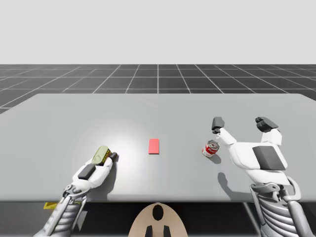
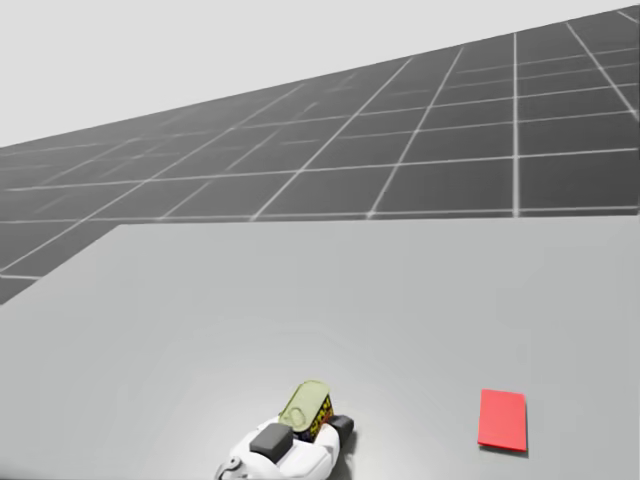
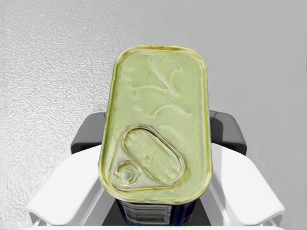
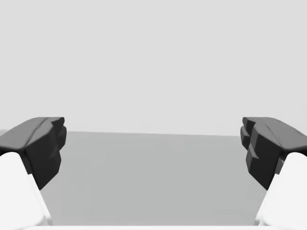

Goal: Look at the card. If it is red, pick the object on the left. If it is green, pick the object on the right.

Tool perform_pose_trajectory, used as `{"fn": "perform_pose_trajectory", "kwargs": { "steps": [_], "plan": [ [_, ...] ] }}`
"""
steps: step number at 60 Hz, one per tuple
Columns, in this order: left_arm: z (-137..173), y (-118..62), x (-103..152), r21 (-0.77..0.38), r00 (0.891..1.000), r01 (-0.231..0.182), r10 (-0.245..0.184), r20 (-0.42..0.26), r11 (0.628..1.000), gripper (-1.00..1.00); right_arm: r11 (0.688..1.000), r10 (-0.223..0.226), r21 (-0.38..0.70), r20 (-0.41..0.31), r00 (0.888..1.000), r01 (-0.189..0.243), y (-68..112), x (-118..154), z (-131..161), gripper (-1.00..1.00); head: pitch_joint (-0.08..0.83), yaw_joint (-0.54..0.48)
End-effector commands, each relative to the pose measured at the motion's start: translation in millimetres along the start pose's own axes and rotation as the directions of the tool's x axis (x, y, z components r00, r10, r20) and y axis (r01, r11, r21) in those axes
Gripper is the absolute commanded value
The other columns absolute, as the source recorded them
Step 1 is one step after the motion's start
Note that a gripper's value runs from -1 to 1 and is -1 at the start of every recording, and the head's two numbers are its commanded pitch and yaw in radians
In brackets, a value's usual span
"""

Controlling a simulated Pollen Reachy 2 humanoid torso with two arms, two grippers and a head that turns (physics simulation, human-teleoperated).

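The grey bench (image 1: 158, 108) fills the middle and lower part of the high view. My right gripper (image 1: 242, 123) is in the right part of that view, over the bench, and its fingers (image 1: 217, 122) stand wide apart and hold nothing. In the right wrist view there is only bare bench between them.

My left gripper (image 1: 106, 157) is in the lower left of the high view. Its fingers (image 3: 229, 132) are closed on a flat oblong tin (image 3: 158, 120) with a greenish-gold lid and a pull tab. One dark finger presses on each long side. In the head view the tin is at the bottom centre of the frame and it is tilted, its lid facing up. I cannot tell if it touches the bench.

A round red and white can (image 1: 211, 148) stands to the right of the centre in the high view, near the right gripper but not between its fingers.

The card (image 1: 154, 146) is red. It lies flat at the centre of the high view, between the tin and the round can and apart from both.
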State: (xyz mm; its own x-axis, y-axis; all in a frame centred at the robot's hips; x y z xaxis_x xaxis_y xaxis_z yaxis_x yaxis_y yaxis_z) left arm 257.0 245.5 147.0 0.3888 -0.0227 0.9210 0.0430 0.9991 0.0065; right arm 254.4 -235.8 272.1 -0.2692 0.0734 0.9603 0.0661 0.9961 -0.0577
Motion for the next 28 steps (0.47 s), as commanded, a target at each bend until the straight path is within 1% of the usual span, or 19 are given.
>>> {"fn": "perform_pose_trajectory", "kwargs": {
  "steps": [1,4,6,8,11,13,18,20,23,24,28],
  "plan": [
    [16,-2.6,35,-0.014,0.997,-0.006,0.007,0.082,1.000,1.00,1.000,-0.007,-0.006,-0.015,1.000,0.007,1.6,-2,0,-1.00,0.330,0.40],
    [26,-2.4,52,-0.016,0.992,0.011,-0.009,0.125,1.000,1.00,1.000,-0.015,0.000,-0.021,1.000,0.015,1.5,-3,0,-1.00,0.328,0.40],
    [31,-2.3,63,-0.021,0.989,0.018,-0.014,0.150,1.000,1.00,1.000,-0.001,0.003,-0.018,1.000,0.001,1.9,-4,0,-1.00,0.326,0.40],
    [37,-2.8,74,-0.026,0.985,0.025,-0.020,0.173,0.999,1.00,1.000,-0.012,0.004,-0.024,1.000,0.012,2.0,-4,0,-1.00,0.325,0.40],
    [45,-3.7,87,-0.036,0.980,0.035,-0.027,0.197,0.999,0.99,1.000,-0.014,0.012,-0.027,1.000,0.014,2.6,-4,0,-1.00,0.323,0.40],
    [52,-5.0,99,-0.035,0.972,0.057,-0.047,0.229,0.998,0.97,1.000,-0.014,0.015,-0.028,1.000,0.015,2.8,-5,0,-1.00,0.322,0.40],
    [67,-6.2,122,-0.035,0.956,0.078,-0.064,0.285,0.996,0.99,1.000,-0.013,0.024,-0.024,1.000,0.014,2.8,-5,0,-1.00,0.322,0.40],
    [75,-6.8,134,-0.028,0.944,0.090,-0.076,0.321,0.996,0.99,1.000,-0.006,0.027,-0.020,1.000,0.006,3.0,-6,0,-1.00,0.320,0.40],
    [81,-7.1,144,-0.027,0.935,0.097,-0.081,0.345,0.995,1.00,0.999,0.004,0.034,-0.020,1.000,-0.003,3.8,-8,1,-1.00,0.319,0.40],
    [87,-7.5,153,-0.022,0.925,0.102,-0.087,0.370,0.995,0.99,0.999,0.011,0.038,-0.017,1.000,-0.010,3.8,-9,1,-1.00,0.317,0.40],
    [95,-7.7,165,-0.017,0.910,0.110,-0.094,0.403,0.994,0.99,0.999,0.012,0.052,-0.019,1.000,-0.011,4.5,-10,1,-1.00,0.314,0.40]
  ]
}}
